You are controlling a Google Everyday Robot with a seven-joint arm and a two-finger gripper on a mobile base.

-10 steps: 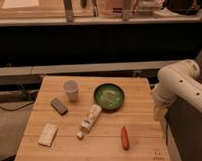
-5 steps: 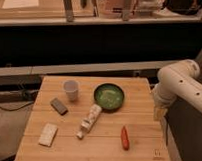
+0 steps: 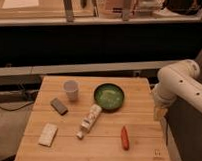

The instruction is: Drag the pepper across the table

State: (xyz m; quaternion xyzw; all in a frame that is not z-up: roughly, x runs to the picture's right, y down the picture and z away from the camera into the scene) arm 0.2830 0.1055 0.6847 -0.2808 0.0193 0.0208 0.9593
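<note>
The pepper is small, slim and red-orange. It lies on the light wooden table near the front right, pointing roughly front to back. My gripper hangs at the table's right edge, under the white arm, to the right of the pepper and a little farther back. It is apart from the pepper and holds nothing that I can see.
A green bowl sits mid-table. A white bottle lies on its side left of the pepper. A pale cup, a dark flat block and a white packet are on the left half. A dark mark is near the front right corner.
</note>
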